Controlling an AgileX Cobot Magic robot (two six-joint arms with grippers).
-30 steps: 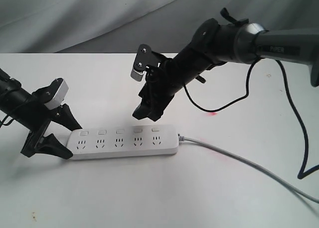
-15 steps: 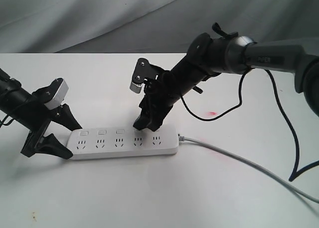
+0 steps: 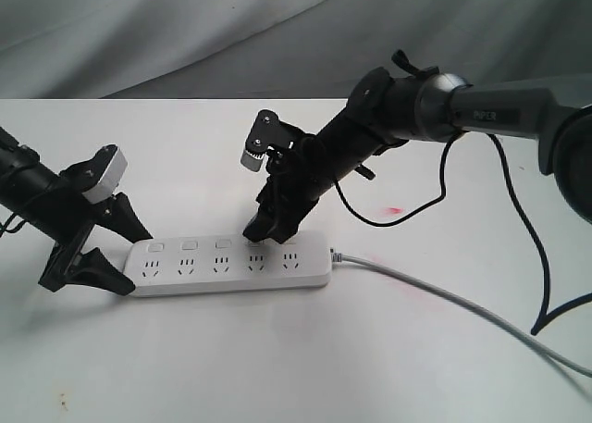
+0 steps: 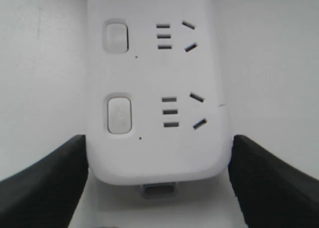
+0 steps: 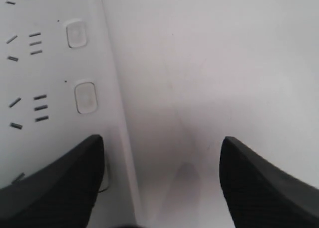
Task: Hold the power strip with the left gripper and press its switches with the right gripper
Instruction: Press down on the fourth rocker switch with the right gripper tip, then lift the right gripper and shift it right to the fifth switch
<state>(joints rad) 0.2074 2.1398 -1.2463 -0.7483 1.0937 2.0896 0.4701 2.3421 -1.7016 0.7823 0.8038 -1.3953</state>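
The white power strip (image 3: 227,264) lies flat on the table, its grey cord (image 3: 444,298) running off to the right. My left gripper (image 3: 128,255) clamps the strip's left end, one black finger against each long side; the left wrist view shows that end (image 4: 154,153) between the fingers (image 4: 45,183) with two switches (image 4: 119,113) beyond. My right gripper (image 3: 264,229) stands open, tilted down over the strip. One of its fingers (image 5: 50,183) rests on the fourth switch from the left and hides it. Three switches (image 3: 189,244) show to its left.
A white tabletop (image 3: 296,367) carries everything, with a grey cloth backdrop (image 3: 185,25) behind. The right arm's black cable (image 3: 518,219) loops down over the table's right side. A small red spot (image 3: 395,210) lies behind the strip.
My right gripper has come down and slightly left from above the strip until one finger sits on the fourth switch. The left gripper and the strip have stayed put.
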